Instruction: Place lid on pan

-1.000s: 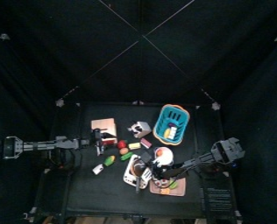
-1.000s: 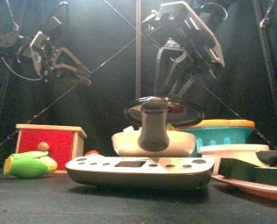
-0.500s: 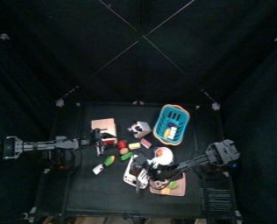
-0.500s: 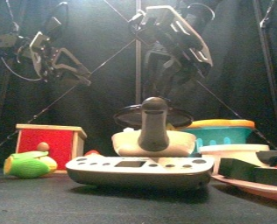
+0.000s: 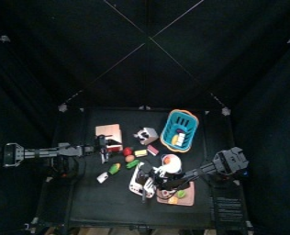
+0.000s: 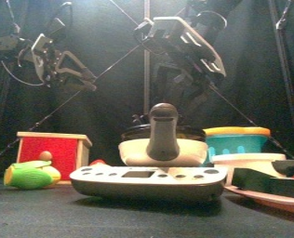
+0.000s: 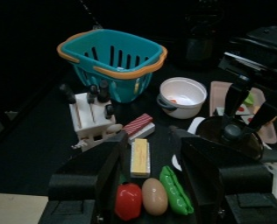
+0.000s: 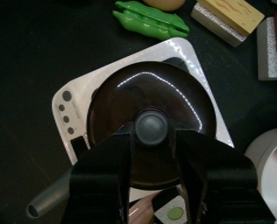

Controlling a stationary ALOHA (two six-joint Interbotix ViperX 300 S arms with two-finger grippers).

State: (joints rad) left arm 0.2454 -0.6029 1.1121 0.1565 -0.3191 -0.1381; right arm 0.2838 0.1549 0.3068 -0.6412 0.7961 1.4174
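The dark round lid (image 8: 165,92) with its black knob (image 8: 151,125) lies flat over the cream-white pan, whose grey handle (image 8: 45,206) sticks out to one side. The pan stands on a white toy stove (image 8: 182,54). My right gripper (image 8: 152,140) hangs straight above the lid, with its jaws on either side of the knob. In the front view the pan's grey handle juts up over the stove (image 6: 150,182), with the right gripper (image 6: 187,60) above it. My left gripper (image 5: 105,147) rests open at the table's left.
A teal basket (image 7: 111,54), a white bowl (image 7: 182,94), a white rack (image 7: 88,109) and toy foods (image 7: 152,197) lie between the arms. A red box (image 6: 53,149) stands back left, with a green toy (image 6: 32,174) in front of it. A pink tray (image 6: 268,195) lies front right.
The lid, held tilted above the pan a second ago, has come down flat onto it. My right gripper has moved down with it. The left arm has not moved.
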